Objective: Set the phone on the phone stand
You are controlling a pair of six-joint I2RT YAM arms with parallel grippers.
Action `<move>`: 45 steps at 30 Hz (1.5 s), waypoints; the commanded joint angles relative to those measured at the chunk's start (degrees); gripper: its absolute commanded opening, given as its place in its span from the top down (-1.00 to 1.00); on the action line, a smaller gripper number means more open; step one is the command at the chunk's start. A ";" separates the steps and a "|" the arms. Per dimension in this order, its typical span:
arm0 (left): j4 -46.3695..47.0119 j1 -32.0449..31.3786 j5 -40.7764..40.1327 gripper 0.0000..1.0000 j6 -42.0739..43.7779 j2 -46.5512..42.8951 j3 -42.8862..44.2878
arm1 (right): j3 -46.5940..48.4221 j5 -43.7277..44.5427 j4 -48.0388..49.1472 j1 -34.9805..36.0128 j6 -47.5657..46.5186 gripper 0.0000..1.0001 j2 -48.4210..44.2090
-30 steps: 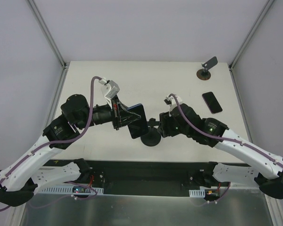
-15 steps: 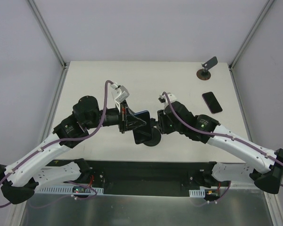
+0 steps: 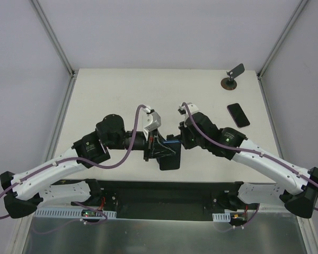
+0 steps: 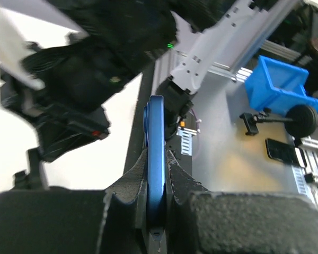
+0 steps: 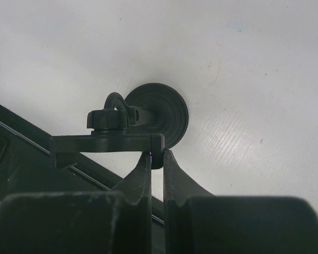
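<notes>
The left hand (image 4: 157, 156) is clamped on the phone (image 4: 155, 119), pressing on its flat faces so the blue edge stands up between the fingers. From above, the phone hangs over the near middle of the counter (image 3: 111, 90), right by the right hand and covering most of the phone stand (image 5: 161, 114); whether phone and stand touch I cannot tell. The right hand (image 5: 156, 156) is pinched on one end of the stand's clamp head, the round base sitting on the counter, while a second phone (image 3: 238, 115) and a brown-based stand (image 3: 231, 78) lie well apart at the far right.
</notes>
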 commanded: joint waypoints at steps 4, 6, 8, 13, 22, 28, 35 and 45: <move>17.87 -2.36 15.36 1.00 10.73 2.92 -1.80 | 0.83 -12.07 4.02 -3.92 -6.24 0.99 -0.92; 19.39 -2.36 17.40 1.00 12.58 4.16 -1.28 | 0.31 -19.27 4.55 -5.50 -7.91 0.99 -0.92; 20.10 -2.36 21.43 1.00 15.65 6.62 -0.49 | -0.66 -26.63 6.38 -8.40 -9.75 0.99 -1.27; 15.27 -1.23 28.64 1.00 21.28 14.07 5.04 | -2.07 -36.69 7.98 -12.01 -15.20 0.99 -1.53; 13.95 5.36 37.35 1.00 22.69 20.94 8.56 | -1.28 -43.99 7.19 -15.88 -20.31 0.99 -0.13; 13.59 7.30 39.64 1.00 23.05 24.98 10.76 | -1.10 -46.01 7.36 -16.94 -21.02 0.99 1.10; 13.50 8.18 40.35 1.00 23.31 27.80 12.26 | -1.10 -44.44 8.67 -17.82 -20.93 0.99 0.05; 13.50 12.05 42.54 1.00 22.52 29.21 12.00 | -1.28 -42.50 10.79 -18.61 -22.60 0.99 -1.53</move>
